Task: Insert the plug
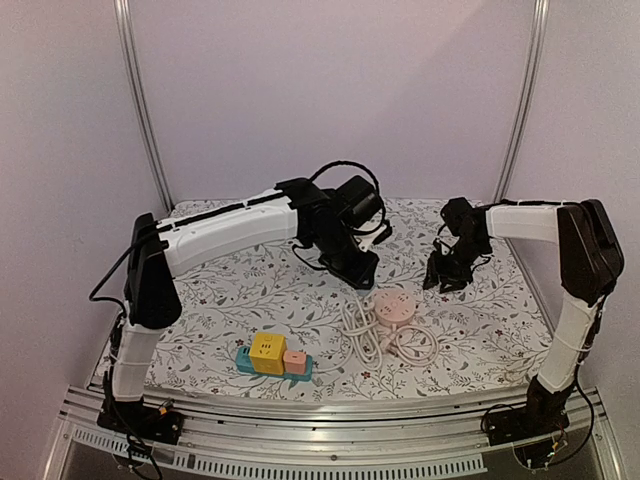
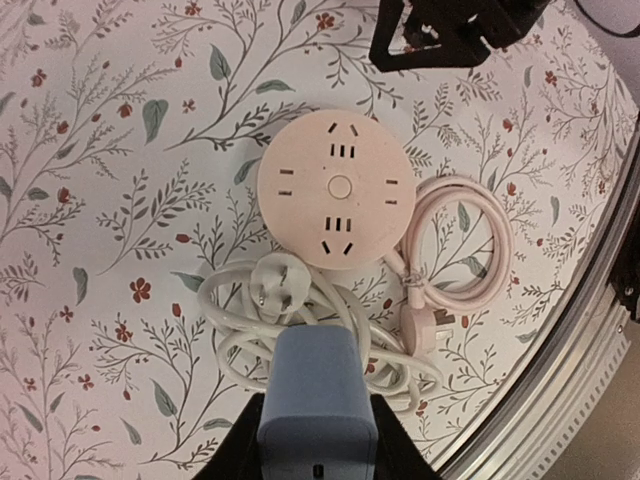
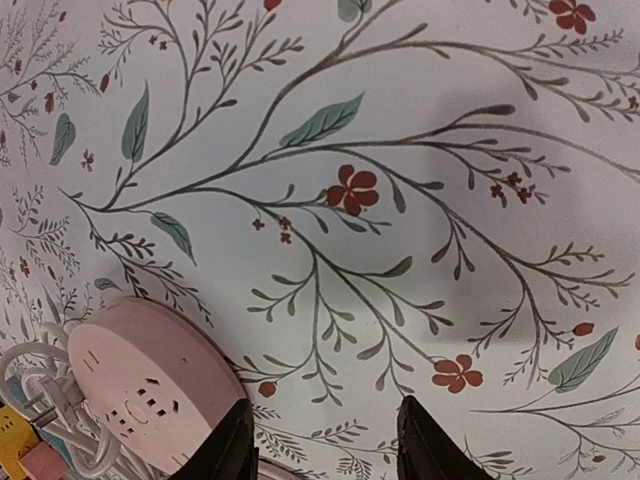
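No lettering, brand, number or sign can be read in any view. Only slot openings and a small round button are seen on the round pink socket (its face is otherwise plain). A small dark mark low on the blue block, at the bottom of the left wrist view, is too small to be made out.

The flowered table carried a round pink socket, its pink cord, a coiled white cord and a coloured power strip.
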